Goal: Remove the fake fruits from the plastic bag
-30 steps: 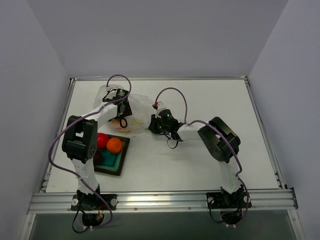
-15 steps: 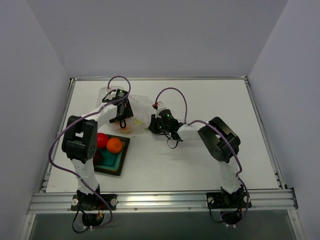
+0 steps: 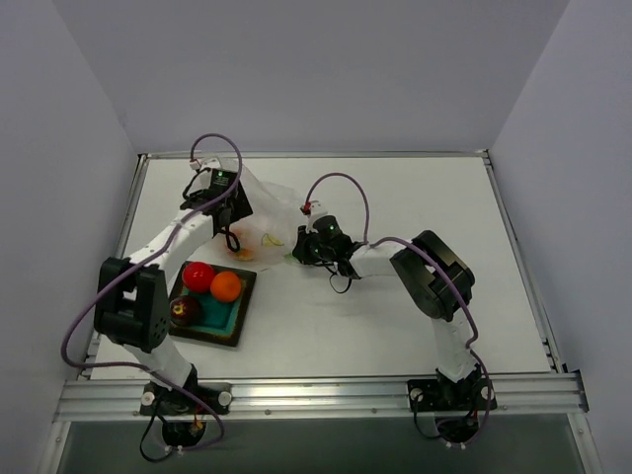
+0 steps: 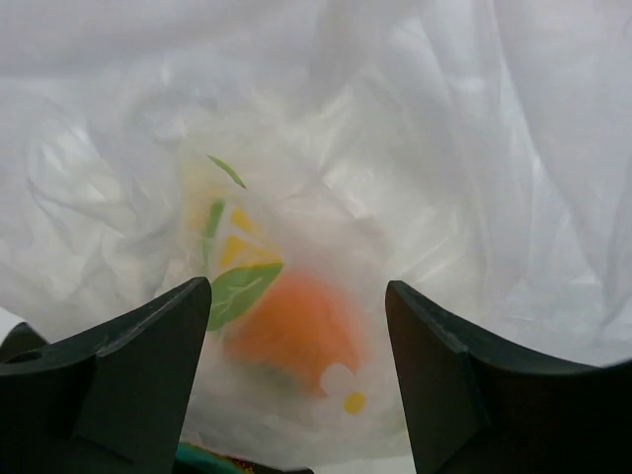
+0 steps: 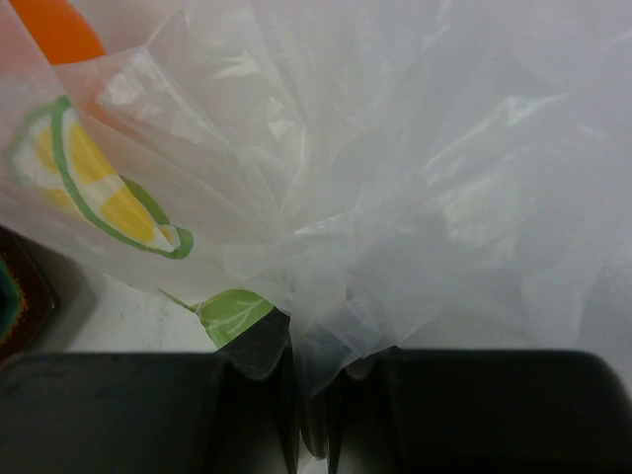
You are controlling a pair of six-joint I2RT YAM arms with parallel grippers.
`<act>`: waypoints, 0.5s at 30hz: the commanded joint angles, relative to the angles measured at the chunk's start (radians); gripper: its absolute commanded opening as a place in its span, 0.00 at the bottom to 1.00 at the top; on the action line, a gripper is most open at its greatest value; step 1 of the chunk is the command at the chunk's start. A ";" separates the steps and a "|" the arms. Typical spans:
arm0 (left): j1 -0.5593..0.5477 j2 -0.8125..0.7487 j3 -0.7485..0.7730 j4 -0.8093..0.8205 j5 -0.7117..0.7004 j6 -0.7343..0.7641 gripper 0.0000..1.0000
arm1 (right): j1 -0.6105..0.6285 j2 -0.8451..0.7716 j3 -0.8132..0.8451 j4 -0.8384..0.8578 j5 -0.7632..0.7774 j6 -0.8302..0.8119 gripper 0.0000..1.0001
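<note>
- Left gripper (image 3: 225, 204) – the fingers (image 4: 109, 385) stand wide apart, pointing into the plastic bag (image 3: 265, 212). Film fills the gap between them; whether the pads touch it cannot be told.
- Right gripper (image 3: 301, 247) – the fingers (image 5: 118, 410) are closed to a narrow slit, pinching a gathered fold of film at the bag's right end.
- Bag position: far-left part of the table (image 3: 395, 197), just beyond the teal dish (image 3: 222, 318).
- Bag axis: the long axis runs from the left gripper, farther back, to the right gripper, nearer and to the right.
- Bag appearance: thin, milky-clear, heavily wrinkled film printed with yellow citrus slices and green leaves.
- Bagged fruit (image 4: 296, 331): orange, blurred through the film, at the bag's near-left edge.
- Dish contents: red fruit (image 3: 197, 276), orange fruit (image 3: 227, 286), maroon fruit (image 3: 185, 310).
</note>
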 commanded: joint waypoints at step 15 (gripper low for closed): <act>-0.001 -0.037 0.031 0.088 -0.049 0.031 0.38 | 0.009 -0.022 0.005 -0.011 0.019 -0.022 0.06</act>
